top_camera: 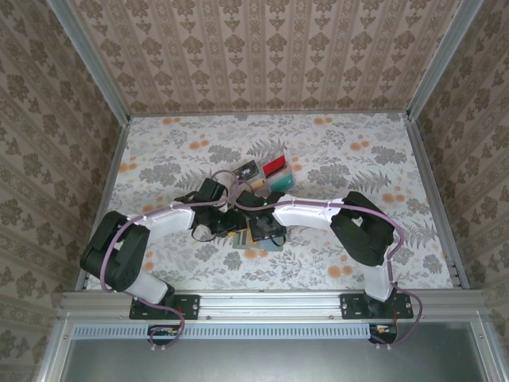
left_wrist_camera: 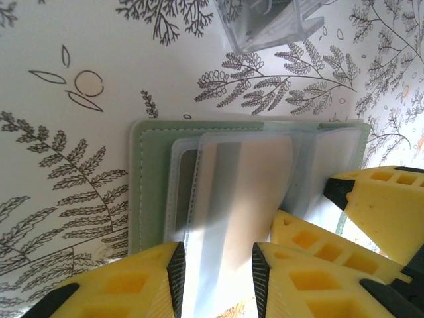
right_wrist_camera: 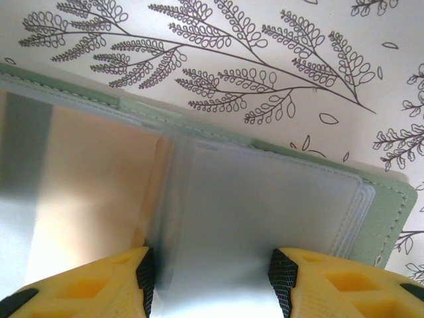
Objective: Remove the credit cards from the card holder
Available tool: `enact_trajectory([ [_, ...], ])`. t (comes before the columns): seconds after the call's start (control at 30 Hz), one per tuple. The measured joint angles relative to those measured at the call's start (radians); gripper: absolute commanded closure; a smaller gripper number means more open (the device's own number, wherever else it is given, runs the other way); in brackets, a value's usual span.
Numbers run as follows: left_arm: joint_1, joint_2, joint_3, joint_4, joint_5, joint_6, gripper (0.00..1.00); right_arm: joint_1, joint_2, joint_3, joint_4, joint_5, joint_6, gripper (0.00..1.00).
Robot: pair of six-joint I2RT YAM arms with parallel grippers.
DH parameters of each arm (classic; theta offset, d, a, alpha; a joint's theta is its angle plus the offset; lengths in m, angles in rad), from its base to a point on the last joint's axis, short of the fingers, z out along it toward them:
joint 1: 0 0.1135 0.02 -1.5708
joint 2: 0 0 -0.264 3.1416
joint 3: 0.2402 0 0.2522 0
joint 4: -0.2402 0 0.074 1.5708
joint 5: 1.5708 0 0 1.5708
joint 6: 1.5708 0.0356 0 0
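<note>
The card holder (left_wrist_camera: pixel 149 192) lies open on the floral table, a pale green wallet with clear sleeves. The tan credit card (left_wrist_camera: pixel 258 179) sits inside one sleeve. My left gripper (left_wrist_camera: pixel 217 271) is open, its pads down on that sleeve with the tan card running between and under them. My right gripper (right_wrist_camera: pixel 212 278) is open too, astride the clear sleeves of the other panel (right_wrist_camera: pixel 391 218). The tan card (right_wrist_camera: pixel 99 172) lies to its left. From above, both grippers meet over the card holder (top_camera: pixel 258 243). A black card (top_camera: pixel 248 170), a red card (top_camera: pixel 275 165) and a teal card (top_camera: pixel 280 185) lie in a clear tray.
The clear tray (top_camera: pixel 266 177) stands just beyond the holder, and its corner (left_wrist_camera: pixel 271 26) is close to the left gripper. Patterned walls close in the table on three sides. The right gripper's yellow fingers (left_wrist_camera: pixel 377 205) crowd the left wrist view.
</note>
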State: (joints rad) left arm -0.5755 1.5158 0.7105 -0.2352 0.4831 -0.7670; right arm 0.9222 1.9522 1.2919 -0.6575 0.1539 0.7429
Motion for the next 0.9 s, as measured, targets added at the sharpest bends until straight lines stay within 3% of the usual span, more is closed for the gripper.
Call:
enact_trajectory([
  [0.37, -0.008, 0.045, 0.027, -0.019, -0.008, 0.026, 0.66, 0.0, -0.002, -0.004, 0.003, 0.0, 0.0, 0.46],
  [0.63, -0.008, 0.049, 0.03, -0.022, -0.008, 0.045, 0.77, 0.0, -0.002, -0.005, 0.004, 0.0, -0.003, 0.46],
  [0.9, -0.013, 0.048, 0.03, 0.011, 0.054, 0.052, 0.8, 0.0, -0.002, -0.005, 0.003, 0.0, -0.003, 0.46],
])
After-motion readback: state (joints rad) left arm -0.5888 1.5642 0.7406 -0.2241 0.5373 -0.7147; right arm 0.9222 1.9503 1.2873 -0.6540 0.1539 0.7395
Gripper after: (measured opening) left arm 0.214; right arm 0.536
